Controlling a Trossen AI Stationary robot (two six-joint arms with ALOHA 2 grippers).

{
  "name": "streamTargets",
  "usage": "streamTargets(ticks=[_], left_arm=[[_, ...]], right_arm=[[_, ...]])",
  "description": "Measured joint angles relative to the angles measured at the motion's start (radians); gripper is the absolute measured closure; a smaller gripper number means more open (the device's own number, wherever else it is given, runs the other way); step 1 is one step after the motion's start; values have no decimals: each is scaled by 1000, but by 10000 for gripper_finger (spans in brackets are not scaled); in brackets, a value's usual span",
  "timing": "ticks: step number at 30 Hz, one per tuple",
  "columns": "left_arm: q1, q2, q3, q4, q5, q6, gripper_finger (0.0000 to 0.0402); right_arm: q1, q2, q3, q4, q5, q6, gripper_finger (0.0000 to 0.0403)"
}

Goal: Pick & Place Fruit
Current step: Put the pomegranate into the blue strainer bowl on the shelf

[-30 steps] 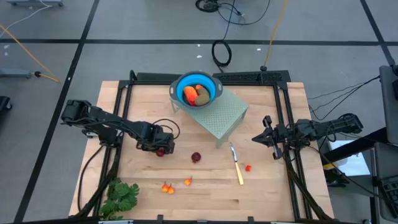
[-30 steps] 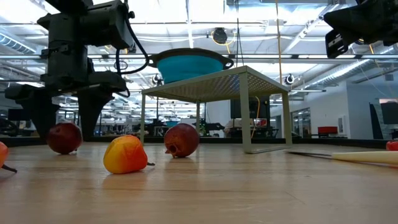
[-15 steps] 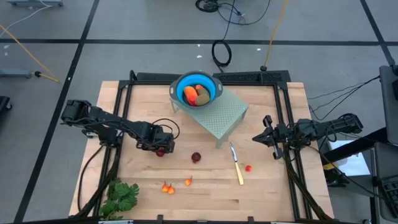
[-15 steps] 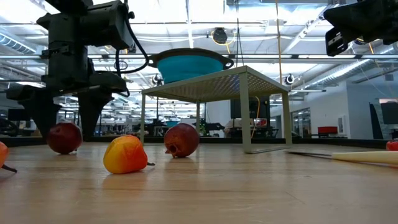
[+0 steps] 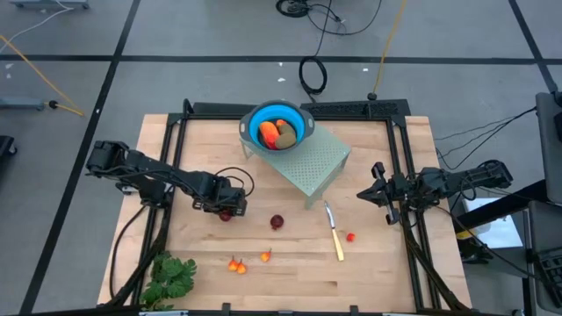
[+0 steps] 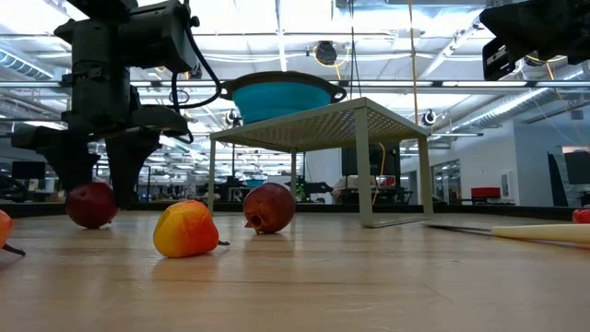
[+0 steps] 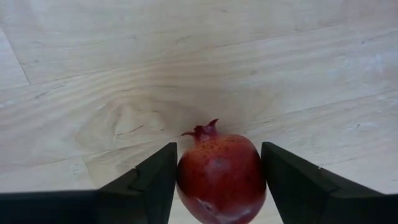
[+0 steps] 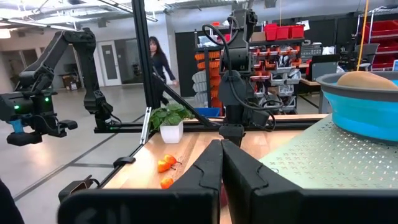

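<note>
My left gripper (image 5: 226,211) points down at the left middle of the table, closing on a dark red ball (image 7: 221,177) with a small crown; the low view shows this ball (image 6: 90,205) on the wood. A second dark red ball (image 5: 277,221) lies on the table farther right. Small orange-red bits (image 5: 235,264) (image 5: 265,256) lie near the front edge, and one more (image 5: 349,236) lies beside the knife. My right gripper (image 5: 364,195) waits shut above the table's right side, its fingers (image 8: 221,165) level. My left gripper is closing on the dark red ball between its two fingers, one on each opposite side (image 7: 183,180) (image 7: 260,180). The fingers come from above, pointing down. The ball sits on the table, its crown (image 7: 205,130) turned sideways.
A blue bowl (image 5: 255,123) holding orange and olive pieces stands on a pale green perforated stand (image 5: 316,162) at the back middle. A yellow-handled knife (image 5: 335,230) lies right of centre. A leafy green bunch (image 5: 171,276) lies at the front left corner.
My left gripper has kept its place and its fingers have drawn in from wide apart to meet the dark red ball's sides. The ball has shifted slightly on the table.
</note>
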Motion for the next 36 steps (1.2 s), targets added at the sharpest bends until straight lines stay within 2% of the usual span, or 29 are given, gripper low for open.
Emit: streamTargets(ticks=[7,27,36], left_arm=[[0,0,0,0,0,0,199],[0,0,6,-4,-6,3,217],[0,-80,11,-16,-8,7,217]], right_arm=[[0,0,0,0,0,0,403],[0,0,0,0,0,0,403],[0,0,0,0,0,0,403]])
